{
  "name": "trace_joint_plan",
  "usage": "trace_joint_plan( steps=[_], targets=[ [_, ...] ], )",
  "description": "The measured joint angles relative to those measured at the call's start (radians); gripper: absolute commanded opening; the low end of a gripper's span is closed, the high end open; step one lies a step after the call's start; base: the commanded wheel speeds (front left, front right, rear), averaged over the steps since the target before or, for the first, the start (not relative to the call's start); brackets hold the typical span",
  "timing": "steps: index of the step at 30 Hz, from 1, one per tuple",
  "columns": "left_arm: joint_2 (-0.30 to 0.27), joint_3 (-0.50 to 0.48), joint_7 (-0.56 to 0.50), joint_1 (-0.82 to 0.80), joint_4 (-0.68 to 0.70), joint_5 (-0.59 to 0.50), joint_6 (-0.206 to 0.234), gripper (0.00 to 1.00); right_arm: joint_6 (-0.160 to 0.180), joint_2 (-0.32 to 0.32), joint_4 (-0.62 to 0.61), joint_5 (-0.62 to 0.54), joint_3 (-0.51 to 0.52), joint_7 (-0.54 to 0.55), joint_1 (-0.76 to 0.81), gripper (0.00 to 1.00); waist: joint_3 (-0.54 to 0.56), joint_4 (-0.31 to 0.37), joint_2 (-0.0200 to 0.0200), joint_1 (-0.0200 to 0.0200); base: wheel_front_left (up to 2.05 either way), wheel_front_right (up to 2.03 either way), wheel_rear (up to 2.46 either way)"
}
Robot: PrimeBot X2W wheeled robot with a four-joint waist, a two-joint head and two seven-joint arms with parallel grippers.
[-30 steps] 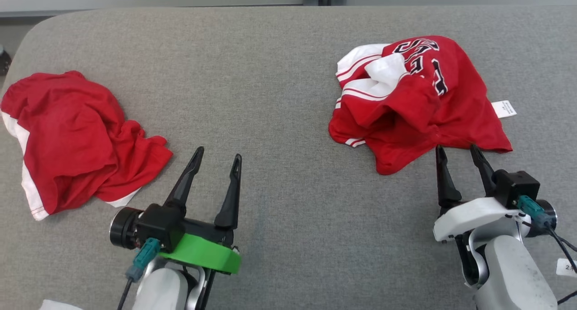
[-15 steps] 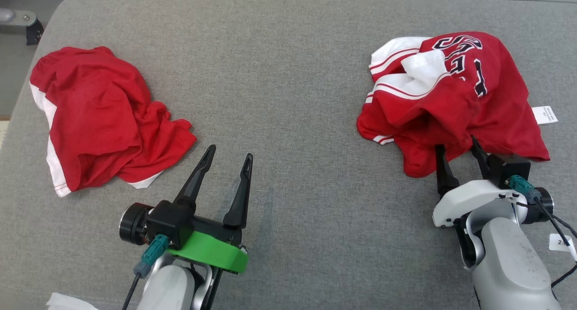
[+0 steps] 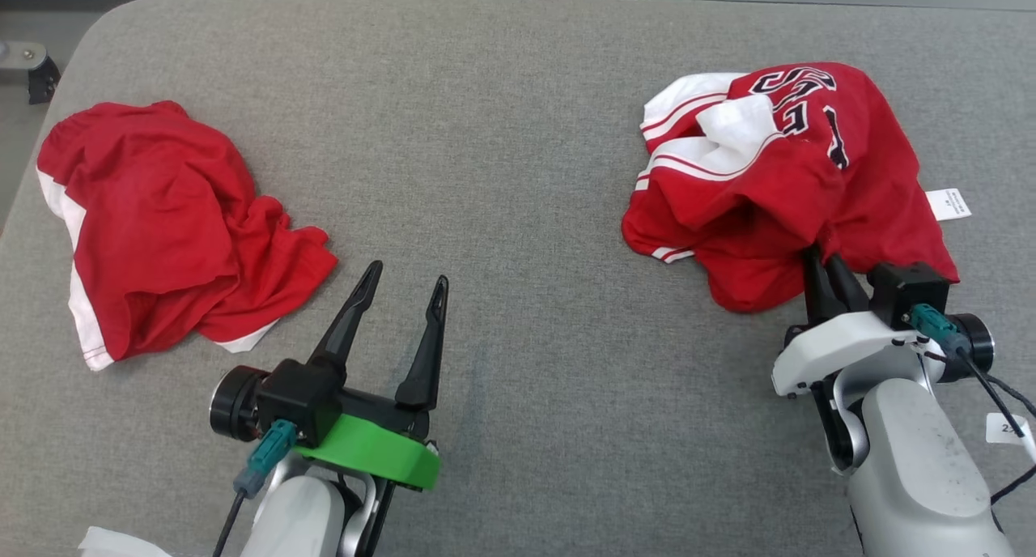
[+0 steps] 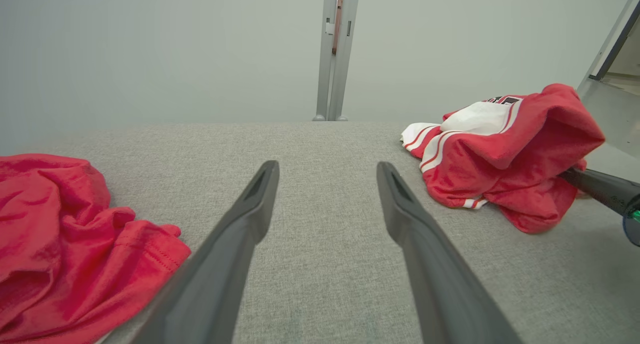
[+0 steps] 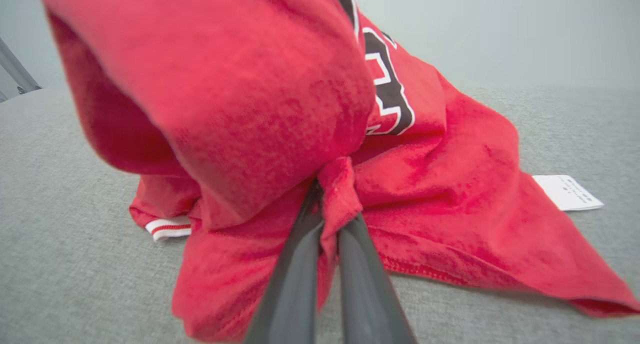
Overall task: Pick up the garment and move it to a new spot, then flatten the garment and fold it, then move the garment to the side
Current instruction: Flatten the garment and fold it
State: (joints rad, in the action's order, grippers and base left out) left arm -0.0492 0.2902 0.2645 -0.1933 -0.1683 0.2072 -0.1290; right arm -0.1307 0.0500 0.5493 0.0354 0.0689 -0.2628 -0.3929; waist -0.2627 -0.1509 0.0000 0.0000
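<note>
Head view: nearest the camera, the left claw (image 3: 407,272) hangs above the bare grey surface (image 3: 518,136) with its two dark fingers (image 3: 348,322) spread wide and nothing between them, while the right claw (image 3: 819,264) has its fingers pressed together on the near edge of a crumpled red jersey (image 3: 777,193). The right wrist view confirms the grip: a fold of red cloth is pinched between the two fingers, with the hem bunched around them. Beyond the grip, the jersey lies in a heap on the right half of the surface, with white striped trim turned up on its left side, black lettering outlined in white across the top, and a small white label (image 3: 948,204) lying flat at its right edge. Well apart from it, on the left half, a second red garment (image 3: 154,225) with a white side band lies rumpled, just beyond and left of the open claw. Farthest back, in the left wrist view, a pale wall (image 4: 150,49) and a grey upright post (image 4: 335,54) stand behind the surface.
</note>
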Motion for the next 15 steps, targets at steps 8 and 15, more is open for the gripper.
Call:
trace_joint_plan(
  steps=[8,15],
  targets=[
    [0.000,-0.055,0.000,0.050,0.012,0.018,0.000,1.00,0.000,0.104,-0.204,-0.080,0.019,0.000,0.072,0.00,0.044,0.066,0.0000,0.0000,0.00,0.00,0.00],
    [0.001,-0.050,0.000,0.058,0.026,0.021,0.000,1.00,0.000,0.215,-0.375,-0.110,0.093,0.028,0.197,0.00,0.076,0.150,0.0000,0.0000,0.00,0.00,0.00]
  ],
)
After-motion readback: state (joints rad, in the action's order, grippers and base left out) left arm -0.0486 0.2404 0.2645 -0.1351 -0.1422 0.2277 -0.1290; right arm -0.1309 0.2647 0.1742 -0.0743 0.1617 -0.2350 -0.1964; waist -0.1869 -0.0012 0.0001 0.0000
